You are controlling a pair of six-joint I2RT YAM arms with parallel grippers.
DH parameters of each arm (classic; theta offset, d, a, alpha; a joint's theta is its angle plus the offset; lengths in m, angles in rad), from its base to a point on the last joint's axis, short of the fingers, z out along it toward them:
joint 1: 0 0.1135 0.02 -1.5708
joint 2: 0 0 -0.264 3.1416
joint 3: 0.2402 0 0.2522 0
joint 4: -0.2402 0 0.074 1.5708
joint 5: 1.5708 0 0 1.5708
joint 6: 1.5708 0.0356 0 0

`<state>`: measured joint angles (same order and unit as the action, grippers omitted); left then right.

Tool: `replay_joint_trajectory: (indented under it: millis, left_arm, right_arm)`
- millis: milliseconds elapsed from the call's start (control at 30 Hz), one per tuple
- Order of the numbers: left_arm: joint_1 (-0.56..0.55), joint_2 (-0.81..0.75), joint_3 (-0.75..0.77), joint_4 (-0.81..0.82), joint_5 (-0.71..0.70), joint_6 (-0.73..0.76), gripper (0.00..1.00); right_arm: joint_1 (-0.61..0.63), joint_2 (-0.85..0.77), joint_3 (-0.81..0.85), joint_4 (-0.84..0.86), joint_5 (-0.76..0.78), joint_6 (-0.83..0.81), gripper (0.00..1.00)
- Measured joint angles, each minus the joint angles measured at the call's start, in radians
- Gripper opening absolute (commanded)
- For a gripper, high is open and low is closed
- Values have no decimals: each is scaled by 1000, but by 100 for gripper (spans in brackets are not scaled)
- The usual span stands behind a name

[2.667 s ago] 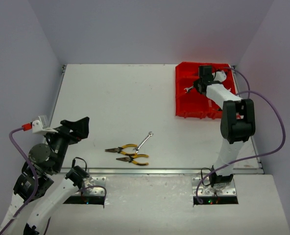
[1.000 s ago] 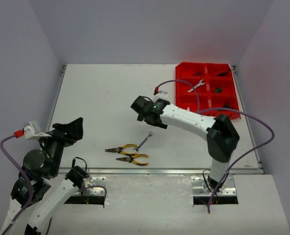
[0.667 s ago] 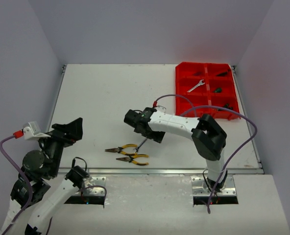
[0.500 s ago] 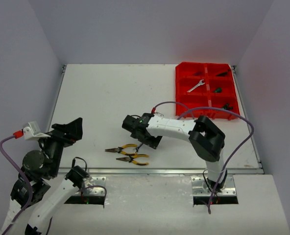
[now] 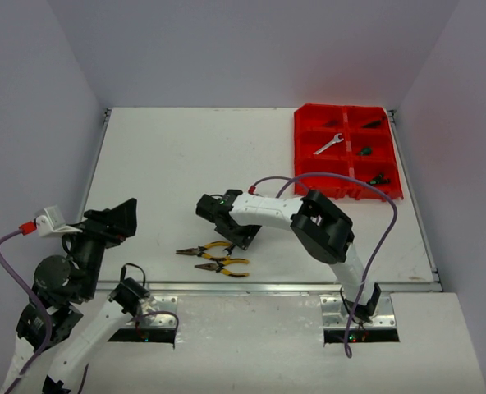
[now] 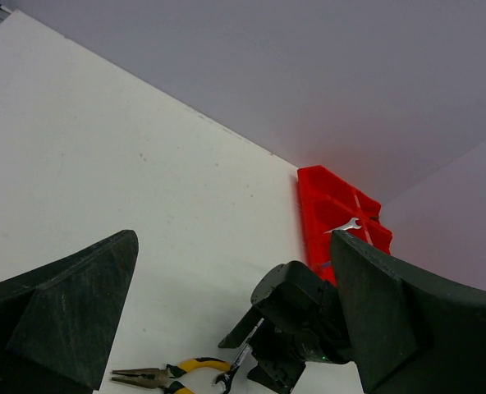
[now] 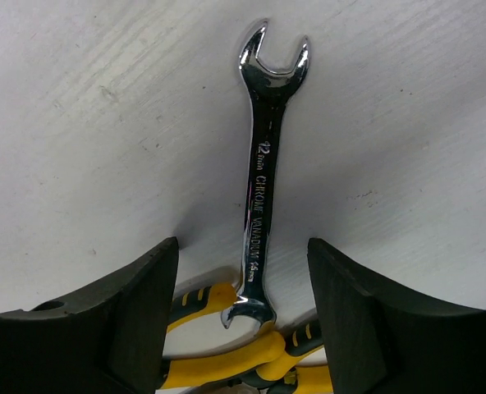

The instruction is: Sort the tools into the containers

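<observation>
Swung over from the red tray (image 5: pixel 299 164), the right gripper (image 7: pixel 243 283) now straddles the silver wrench (image 7: pixel 259 189) near the table's (image 5: pixel 161 164) front edge, fingers spread either side, and closing could snag the yellow pliers (image 7: pixel 218 367) touching its lower end.

A flat white matte tabletop (image 5: pixel 169 164) lies under the right gripper (image 5: pixel 241 235), with a thin silver metal strip (image 5: pixel 268 287) edging it nearer, and plain pale lilac walls (image 5: pixel 251 49) rising beyond.
</observation>
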<state>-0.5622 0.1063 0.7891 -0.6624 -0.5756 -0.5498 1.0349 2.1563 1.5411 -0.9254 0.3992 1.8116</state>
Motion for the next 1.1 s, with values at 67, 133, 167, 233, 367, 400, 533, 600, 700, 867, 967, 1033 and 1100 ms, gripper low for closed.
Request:
replay_joint_trajectory:
  millis: [67,133,167,233,367,400,533,600,700,867,967,1033,1100]
  left_arm:
    - [0,-2,0,0,1,0,100]
    - [0,-3,0,0,3,0,100]
    - [0,-3,0,0,3,0,100]
    - [0,-3,0,0,3,0,100]
    - [-1,-4,0,0,3,1,100]
    - [-1,-4,0,0,3,1,100]
    - [-1,-5,0,0,3,1,100]
    - [-1,-5,0,0,3,1,100]
    - [-1,-5,0,0,3,2,100]
    - [-2,-5,0,0,4,3,100]
    - [-2,-5,0,0,4,3,100]
    - [-2,-5,0,0,4,3,100]
    - [-2,-5,0,0,5,3,100]
  right_arm:
    - [-7,-1,-3,-5,-6,21,56]
    - [-17,-2,-7,-10,-23,35,49]
    - [-23,-2,-8,-14,-36,41,45]
    - [-37,-3,-9,-14,-62,46,38]
    - [-54,-7,-18,1,-100,48,27]
    - [-56,-10,-22,6,-103,48,24]
    - [-58,-21,-40,20,-109,48,6]
    - [-59,-29,-52,30,-107,48,0]
    - [-60,-49,-83,54,-95,50,0]
    - [-75,-70,-113,67,-58,17,0]
    - [-89,-77,-122,66,-21,-21,0]
    - [-97,-84,-129,64,9,-52,0]
    - [-100,-97,-141,59,39,-84,0]
